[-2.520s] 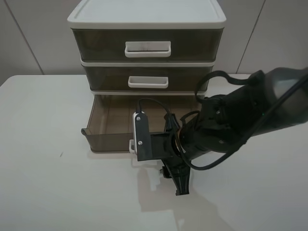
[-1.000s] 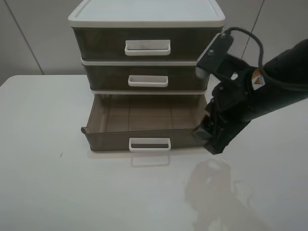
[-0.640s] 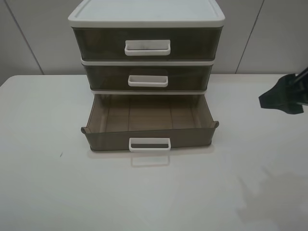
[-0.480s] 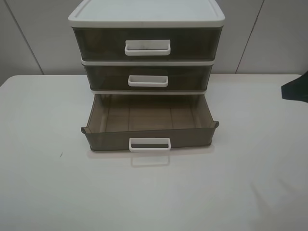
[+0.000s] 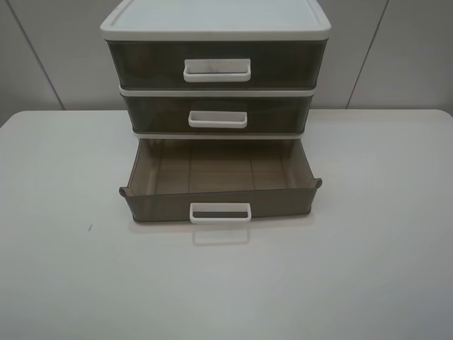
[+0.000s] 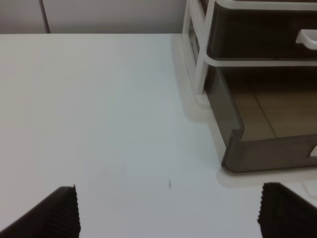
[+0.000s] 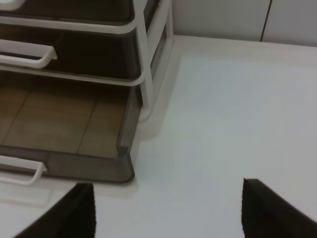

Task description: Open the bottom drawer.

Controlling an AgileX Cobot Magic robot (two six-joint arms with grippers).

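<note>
The bottom drawer (image 5: 159,205) of the white-framed unit (image 5: 212,25) stands pulled out toward the front and is empty inside. Its white loop handle (image 5: 219,212) is free. Neither arm shows in the exterior high view. The left wrist view shows my left gripper (image 6: 173,218) open and empty over the table, to the left of the drawer's front corner (image 6: 257,148). The right wrist view shows my right gripper (image 7: 176,213) open and empty, to the right of the drawer's other corner (image 7: 124,148), with part of the handle (image 7: 22,173) in sight.
The middle drawer (image 5: 283,113) and the top drawer (image 5: 283,64) are pushed in. The unit stands at the back middle of a white table (image 5: 226,290), with a grey panelled wall behind it.
My right arm was at the bottom drawer's handle, then drew back to the right and left the exterior high view. The drawer has stayed pulled out.
</note>
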